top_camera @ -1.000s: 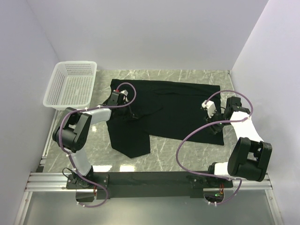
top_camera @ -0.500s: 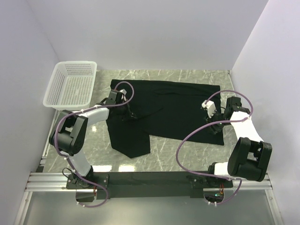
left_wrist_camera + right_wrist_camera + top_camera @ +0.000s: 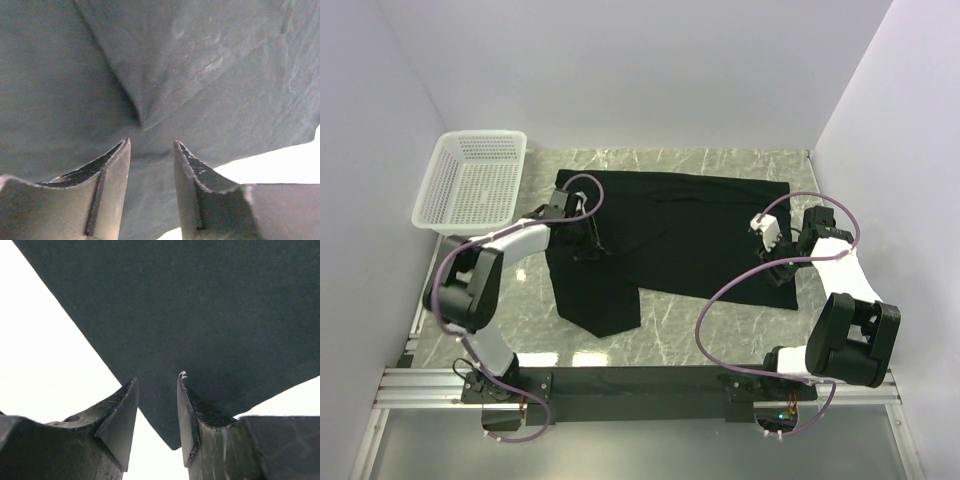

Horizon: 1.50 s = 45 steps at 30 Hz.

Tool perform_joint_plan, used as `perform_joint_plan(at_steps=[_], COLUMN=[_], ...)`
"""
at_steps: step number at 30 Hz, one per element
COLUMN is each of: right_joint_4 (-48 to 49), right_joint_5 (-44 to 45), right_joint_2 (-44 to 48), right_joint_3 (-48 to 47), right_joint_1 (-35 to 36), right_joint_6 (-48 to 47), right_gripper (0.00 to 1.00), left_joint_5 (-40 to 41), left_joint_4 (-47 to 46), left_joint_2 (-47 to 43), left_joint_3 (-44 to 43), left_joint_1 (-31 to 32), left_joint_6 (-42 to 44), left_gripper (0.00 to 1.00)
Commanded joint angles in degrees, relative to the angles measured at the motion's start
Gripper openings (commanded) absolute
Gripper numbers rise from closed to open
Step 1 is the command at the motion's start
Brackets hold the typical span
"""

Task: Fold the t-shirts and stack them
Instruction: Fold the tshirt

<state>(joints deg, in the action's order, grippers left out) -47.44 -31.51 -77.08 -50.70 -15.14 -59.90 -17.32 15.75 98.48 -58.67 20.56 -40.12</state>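
A black t-shirt (image 3: 690,225) lies spread on the marble table (image 3: 700,330), its left part folded down towards the front. My left gripper (image 3: 588,243) sits low over that left part. In the left wrist view the left gripper (image 3: 151,144) is open, just short of a crease in the cloth (image 3: 200,65), with nothing between its fingers. My right gripper (image 3: 782,276) hovers at the shirt's front right corner. The right wrist view shows the right gripper (image 3: 157,380) open above that corner of the cloth (image 3: 200,305), its jaws straddling the pointed hem without pinching it.
A white mesh basket (image 3: 470,180) stands at the back left, partly off the table edge. Walls close in the table on three sides. Purple cables loop from both arms over the shirt.
The left gripper pinched shut on the cloth near the crease, then opened and let it go. Its wrist shifted slightly back and left. The right arm has not moved.
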Motion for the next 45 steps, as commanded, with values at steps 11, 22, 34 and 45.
perform_joint_plan(at_steps=[11,22,34,45], right_joint_4=[-2.92,-3.10,-1.25,-2.22], right_joint_5=[-1.45,2.59,2.59,2.68], right_joint_2=[3.78,4.04,4.22,4.66], right_joint_3=[3.06,6.66,7.63,6.84], right_joint_1=[0.37,1.86,2.13,2.13], right_joint_6=[-31.23,-34.59,-30.37,-30.10], right_gripper=[0.46,0.49,0.49,0.48], left_joint_5=[12.50,5.11,-0.08,-1.40], left_joint_4=[2.97,1.22,-8.10,-10.12], left_joint_2=[-30.79,-30.10,-18.24,-12.25], left_joint_3=[10.33,21.93,23.52,22.37], left_joint_1=[-13.94,-20.38,-20.47,-20.47], left_joint_6=[5.76,0.40,-0.58,1.53], left_gripper=[0.99,0.84,0.68,0.19])
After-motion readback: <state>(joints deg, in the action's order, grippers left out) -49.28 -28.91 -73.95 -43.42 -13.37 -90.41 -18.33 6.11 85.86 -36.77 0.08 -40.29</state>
